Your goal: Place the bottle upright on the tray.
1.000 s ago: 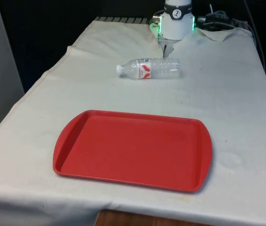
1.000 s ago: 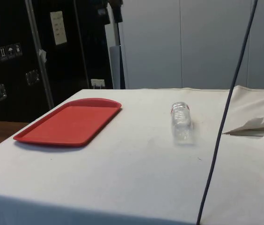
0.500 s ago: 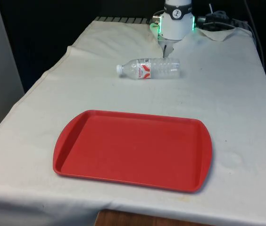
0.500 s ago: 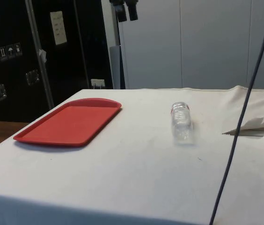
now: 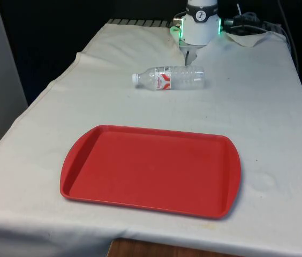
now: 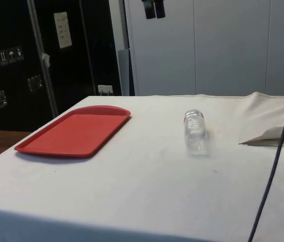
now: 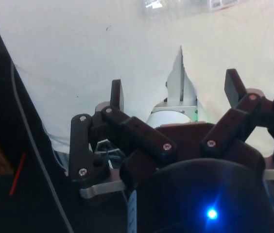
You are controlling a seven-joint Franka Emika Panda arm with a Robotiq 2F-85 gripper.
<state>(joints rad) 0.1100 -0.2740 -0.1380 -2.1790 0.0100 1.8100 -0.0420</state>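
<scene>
Bottle (image 5: 168, 77) lies on its side at tray's (image 5: 81, 147) twelve o'clock; gripper (image 7: 176, 90), fingers spread, hangs high, empty.

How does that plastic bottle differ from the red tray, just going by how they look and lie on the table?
The bottle is clear plastic with a white cap and a red label; the tray is solid red. The bottle is a small rounded thing lying on its side; the tray is far wider, flat and shallow with a raised rim. The bottle lies at the far end near the robot's base; the tray sits at the near end. Both rest on the white cloth, apart from each other.
</scene>
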